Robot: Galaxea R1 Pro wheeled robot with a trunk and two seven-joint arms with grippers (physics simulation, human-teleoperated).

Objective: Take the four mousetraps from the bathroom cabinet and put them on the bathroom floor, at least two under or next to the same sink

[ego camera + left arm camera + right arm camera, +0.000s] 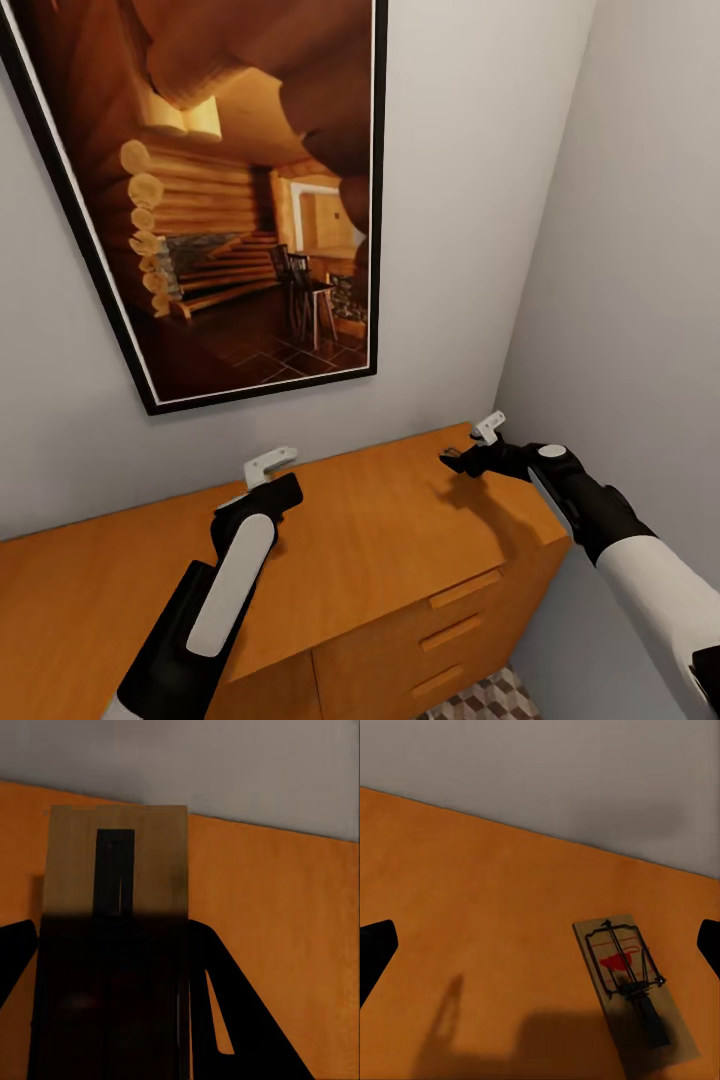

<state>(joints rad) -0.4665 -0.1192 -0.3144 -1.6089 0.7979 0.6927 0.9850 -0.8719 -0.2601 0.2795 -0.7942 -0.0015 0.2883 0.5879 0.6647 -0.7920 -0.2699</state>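
Note:
The orange-tan cabinet (400,530) stands against the wall below me. Above its left part, my left gripper (282,487) is shut on a tan mousetrap (154,855). The trap's wooden end and dark metal bar stick out past the fingers (225,967) in the left wrist view. My right gripper (456,459) hovers open over the cabinet's right rear corner. A second mousetrap (634,994), with a red tab and a dark spring, lies flat on the cabinet top (487,907) nearer one of the right gripper's fingers. A small patch of the cube-patterned bathroom floor (490,698) shows below the cabinet. The sink is out of view.
A large black-framed picture of a log interior (230,200) hangs on the wall above the cabinet. A grey side wall (640,250) closes in on the right, close to my right arm. Drawers with bar handles (465,590) face me.

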